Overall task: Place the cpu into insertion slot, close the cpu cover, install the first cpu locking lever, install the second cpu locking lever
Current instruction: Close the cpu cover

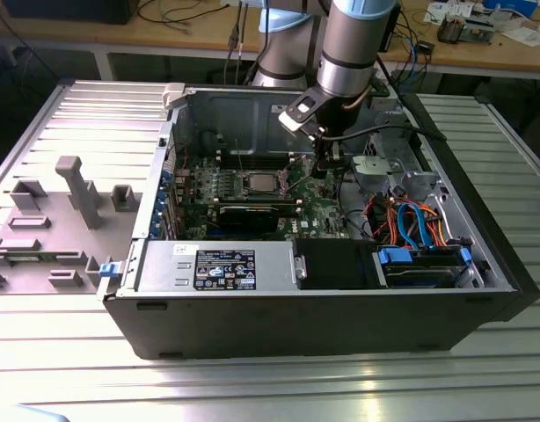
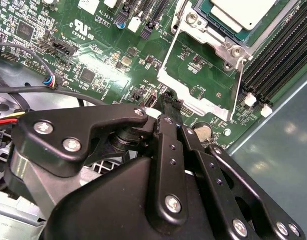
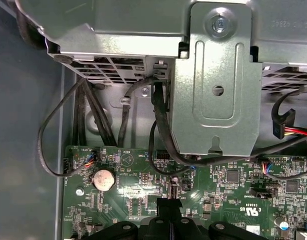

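Note:
The cpu [image 2: 238, 11], with its silvery top, lies in the insertion slot, which is mostly hidden beneath it. The silvery cpu cover [image 2: 221, 44] stands open, tilted up off the chip. One thin wire locking lever [image 2: 166, 50] stands up on the side of the socket away from the gripper. My gripper [image 2: 168, 100] is shut with nothing between its fingers, its tip just beside the free edge of the open cover; whether they touch is unclear. In the exterior view the gripper [image 1: 327, 164] hangs inside the case to the right of the cpu [image 1: 262, 183].
Black memory slots [image 2: 286, 47] run beside the socket. A grey drive cage bracket [image 3: 213, 85] and black cables [image 3: 158, 130] hang close behind the gripper. A coin battery [image 3: 103, 178] sits on the board. The power supply [image 1: 222, 268] and a blue drive bay [image 1: 419, 264] line the case front.

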### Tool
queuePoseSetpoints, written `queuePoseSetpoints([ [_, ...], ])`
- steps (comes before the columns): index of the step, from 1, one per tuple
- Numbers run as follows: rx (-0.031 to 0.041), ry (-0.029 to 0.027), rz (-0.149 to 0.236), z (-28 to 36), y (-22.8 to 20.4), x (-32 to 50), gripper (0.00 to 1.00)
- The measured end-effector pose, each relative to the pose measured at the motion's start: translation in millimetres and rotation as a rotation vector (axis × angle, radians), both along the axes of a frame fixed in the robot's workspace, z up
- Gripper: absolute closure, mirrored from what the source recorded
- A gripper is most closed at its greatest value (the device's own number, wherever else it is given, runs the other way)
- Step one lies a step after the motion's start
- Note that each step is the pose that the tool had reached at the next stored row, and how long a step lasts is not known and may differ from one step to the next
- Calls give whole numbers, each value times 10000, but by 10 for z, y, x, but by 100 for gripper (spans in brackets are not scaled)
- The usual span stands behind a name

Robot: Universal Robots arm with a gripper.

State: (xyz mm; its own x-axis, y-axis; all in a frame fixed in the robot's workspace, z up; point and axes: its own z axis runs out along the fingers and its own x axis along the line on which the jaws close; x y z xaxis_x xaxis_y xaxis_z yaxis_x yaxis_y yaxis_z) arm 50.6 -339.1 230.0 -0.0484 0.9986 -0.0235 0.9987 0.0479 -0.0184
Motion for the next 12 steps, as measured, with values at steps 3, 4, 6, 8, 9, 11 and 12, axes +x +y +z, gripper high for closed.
queuePoseSetpoints([
  [3,-1,0,0,-8,0,0,89],
  [4,0,0,0,-12,0,0,89],
  [6,-1,0,0,-18,0,0,89],
  [8,0,0,0,-25,0,0,89],
  [9,0,0,0,-29,0,0,89],
  [11,-1,0,0,-37,0,0,89],
  [12,0,0,0,-39,0,0,89],
])
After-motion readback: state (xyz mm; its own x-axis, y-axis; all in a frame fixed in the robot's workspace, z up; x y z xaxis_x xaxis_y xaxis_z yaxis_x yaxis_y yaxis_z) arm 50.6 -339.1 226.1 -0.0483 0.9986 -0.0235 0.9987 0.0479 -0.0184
